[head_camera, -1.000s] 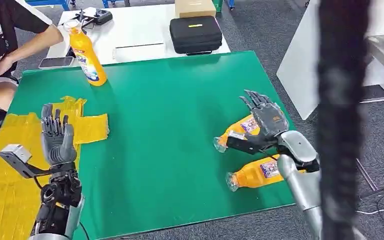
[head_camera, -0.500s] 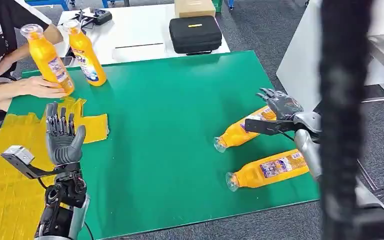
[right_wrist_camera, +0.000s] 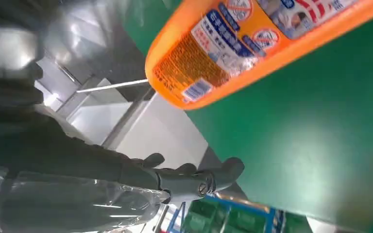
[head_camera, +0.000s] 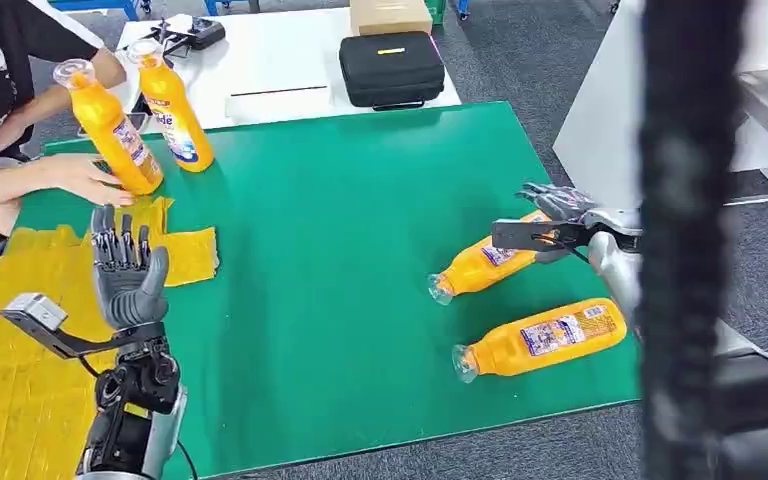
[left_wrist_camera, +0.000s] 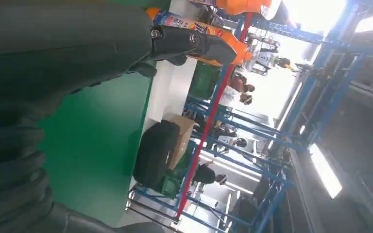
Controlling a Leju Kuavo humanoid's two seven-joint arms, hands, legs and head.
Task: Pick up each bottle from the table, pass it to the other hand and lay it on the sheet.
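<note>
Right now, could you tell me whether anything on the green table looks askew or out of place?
Nothing looks spilled or damaged. Two orange bottles lie on their sides near the right hand, as the task expects. The one oddity: a person's hand is at the base of an upright bottle at the far left, beside another upright bottle.

left hand (head_camera: 128,275) raised, fingers spread (empty) | right hand (head_camera: 558,208) spread, low

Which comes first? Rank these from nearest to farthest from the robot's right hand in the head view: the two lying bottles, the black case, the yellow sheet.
From the right hand:
1. Upper lying bottle, just under the hand.
2. Lower lying bottle, nearer the table's front edge.
3. Black case, on the white table behind.
4. Yellow sheet, far left.
</note>
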